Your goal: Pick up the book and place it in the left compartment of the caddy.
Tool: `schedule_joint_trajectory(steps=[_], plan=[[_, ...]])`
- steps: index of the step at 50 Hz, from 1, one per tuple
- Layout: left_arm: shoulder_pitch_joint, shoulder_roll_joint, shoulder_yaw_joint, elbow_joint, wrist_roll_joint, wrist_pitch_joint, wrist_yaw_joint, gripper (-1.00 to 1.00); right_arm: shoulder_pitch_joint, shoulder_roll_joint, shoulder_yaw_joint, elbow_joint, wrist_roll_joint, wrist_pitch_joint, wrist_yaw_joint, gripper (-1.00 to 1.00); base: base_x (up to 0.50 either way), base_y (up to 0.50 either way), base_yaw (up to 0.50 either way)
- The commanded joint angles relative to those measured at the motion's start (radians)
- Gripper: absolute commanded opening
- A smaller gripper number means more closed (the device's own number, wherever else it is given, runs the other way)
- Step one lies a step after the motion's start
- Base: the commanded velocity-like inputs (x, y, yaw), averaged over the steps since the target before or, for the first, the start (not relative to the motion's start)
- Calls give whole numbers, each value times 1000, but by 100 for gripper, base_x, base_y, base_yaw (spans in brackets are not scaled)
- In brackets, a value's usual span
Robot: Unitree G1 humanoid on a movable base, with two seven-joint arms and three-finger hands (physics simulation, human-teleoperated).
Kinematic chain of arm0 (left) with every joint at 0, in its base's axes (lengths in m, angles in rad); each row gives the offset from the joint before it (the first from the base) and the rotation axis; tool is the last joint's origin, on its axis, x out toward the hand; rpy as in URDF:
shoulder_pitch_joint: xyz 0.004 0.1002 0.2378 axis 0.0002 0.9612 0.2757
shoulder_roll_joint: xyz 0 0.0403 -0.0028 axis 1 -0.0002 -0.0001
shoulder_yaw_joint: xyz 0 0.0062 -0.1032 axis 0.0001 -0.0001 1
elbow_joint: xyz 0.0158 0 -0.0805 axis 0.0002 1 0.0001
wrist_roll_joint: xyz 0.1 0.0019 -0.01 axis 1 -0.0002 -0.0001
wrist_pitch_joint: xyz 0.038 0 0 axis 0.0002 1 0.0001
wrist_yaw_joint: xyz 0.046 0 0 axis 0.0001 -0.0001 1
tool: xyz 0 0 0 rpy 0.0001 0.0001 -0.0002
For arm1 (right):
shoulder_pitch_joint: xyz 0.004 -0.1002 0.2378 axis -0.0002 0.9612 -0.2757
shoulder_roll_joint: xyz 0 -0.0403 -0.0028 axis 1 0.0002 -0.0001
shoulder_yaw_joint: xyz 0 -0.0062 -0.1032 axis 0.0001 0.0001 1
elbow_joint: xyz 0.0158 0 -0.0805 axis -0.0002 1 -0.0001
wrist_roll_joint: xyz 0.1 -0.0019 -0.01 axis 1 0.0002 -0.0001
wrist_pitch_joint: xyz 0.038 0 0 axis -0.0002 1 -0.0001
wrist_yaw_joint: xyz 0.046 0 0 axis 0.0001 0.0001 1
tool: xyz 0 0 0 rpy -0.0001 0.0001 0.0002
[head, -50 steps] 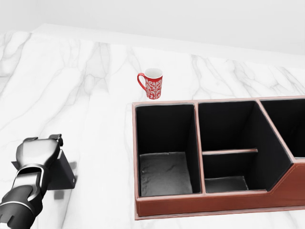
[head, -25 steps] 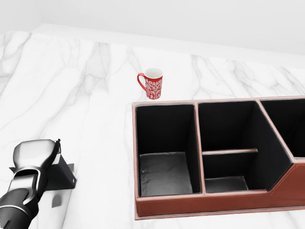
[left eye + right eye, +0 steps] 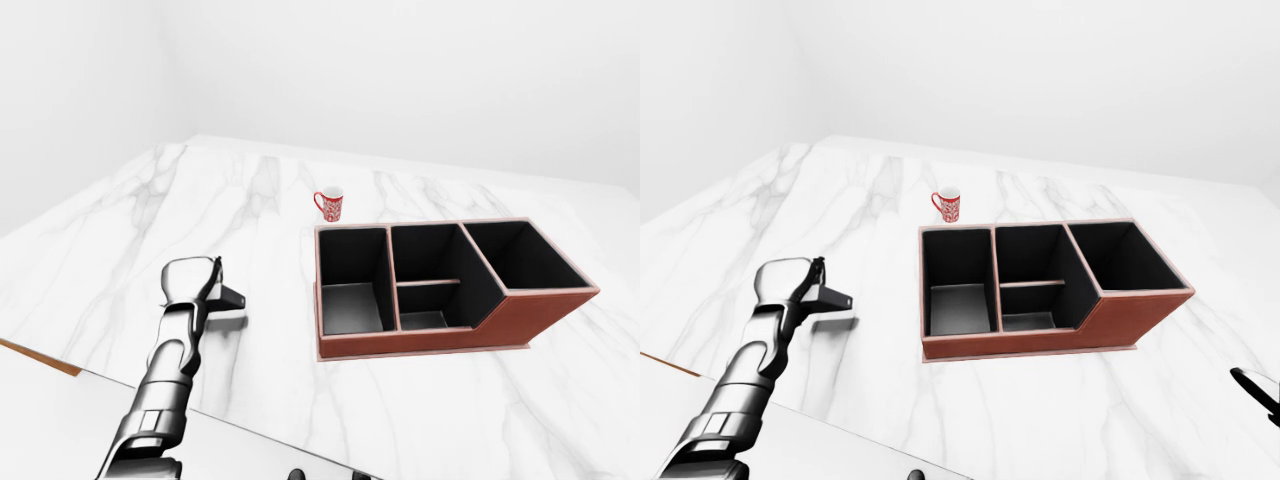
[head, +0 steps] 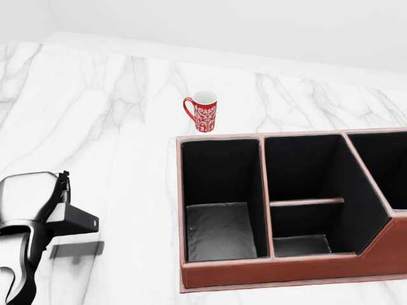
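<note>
The book is a thin dark slab held in my left hand, whose fingers are closed round its left end. It hangs a little above the marble table, with its shadow below it. The hand and book are to the left of the brown caddy. The caddy's left compartment is black inside and holds nothing. Only a dark tip of my right hand shows at the right edge of the right-eye view.
A red patterned mug stands just above the caddy's left compartment in the head view. The white marble table stretches left and up. Its near edge shows at the lower left of the left-eye view.
My left hand has lifted the book off the table and moved it slightly left and toward the camera. The shadow now lies apart below it. Caddy and mug have not moved.
</note>
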Motion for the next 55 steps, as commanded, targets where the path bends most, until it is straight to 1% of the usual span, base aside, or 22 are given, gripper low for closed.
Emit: schedule_joint_trajectory(steps=[1, 5, 7, 8, 9, 11, 13, 14, 15, 17, 18, 21, 25, 27, 29, 33, 37, 38, 41, 43, 48, 55], plan=[[132, -16, 84, -370, 56, -3, -71, -100, -1, 1, 4, 9, -5, 0, 4, 100, 0, 0, 0], [179, -36, 102, -484, 77, -18, -110, -100, 0, 1, 5, 8, -4, 0, 3, 100, 0, 0, 0], [188, -43, 108, -508, 82, -25, -116, -100, 1, 1, 4, 5, -2, 0, 2, 100, 0, 0, 0], [216, -51, 111, -575, 88, -29, -138, -100, 3, 1, 2, 1, 1, 0, 3, 100, 0, 0, 0], [217, -54, 114, -580, 90, -32, -140, -100, 3, 2, 1, 0, 1, 0, 3, 100, 0, 0, 0], [252, -67, 122, -661, 96, -47, -166, -100, 4, 1, -2, -5, 4, 0, 1, 100, 0, 0, 0], [253, -71, 127, -666, 100, -53, -168, -100, 3, 2, -3, -5, 4, 0, 1, 100, 0, 0, 0], [287, -80, 126, -737, 117, -67, -159, -100, 2, 2, -2, -3, 3, 0, 3, 100, 0, 0, 0], [289, -85, 131, -742, 122, -74, -159, -100, 2, 2, -2, -3, 3, 0, 3, 100, 0, 0, 0], [323, -107, 134, -787, 137, -89, -154, -100, 1, 1, -1, 0, 1, 0, 4, 100, 0, 0, 0], [323, -108, 136, -788, 138, -91, -155, -100, 1, 1, -1, 0, 1, 0, 4, 100, 0, 0, 0], [354, -129, 134, -823, 152, -114, -126, -100, 3, 0, -4, -7, 6, 0, 3, 100, 0, 0, 0], [357, -136, 138, -831, 153, -121, -126, -100, 3, 1, -6, -9, 7, 0, 3, 100, 0, 0, 0], [390, -152, 148, -928, 133, -138, -127, -100, 2, 5, -1, -5, -1, 0, 7, 100, 0, 0, 0], [397, -163, 151, -957, 137, -147, -137, -100, 2, 4, 0, -6, 0, 0, 6, 100, 0, 0, 0], [401, -179, 150, -986, 147, -155, -138, -100, 2, 2, -3, -7, 3, 0, 4, 100, 0, 0, 0], [397, -186, 145, -995, 155, -155, -142, -100, 2, 2, -3, -9, 3, 0, 3, 100, 0, 0, 0], [405, -195, 138, -1035, 156, -155, -152, -100, 3, 2, -5, -12, 5, 0, 3, 100, 0, 0, 0], [406, -200, 137, -1045, 158, -156, -156, -100, 2, 2, -4, -9, 4, 0, 4, 100, 0, 0, 0], [404, -212, 127, -1087, 161, -156, -177, -100, 3, 3, -3, -12, 4, 0, 4, 100, 0, 0, 0], [408, -218, 120, -1093, 170, -159, -176, -100, 2, 2, -5, -11, 5, 0, 4, 100, 0, 0, 0], [420, -238, 87, -1129, 203, -168, -188, -100, 2, 2, -3, -6, 3, 0, 7, 100, 0, 0, 0]])
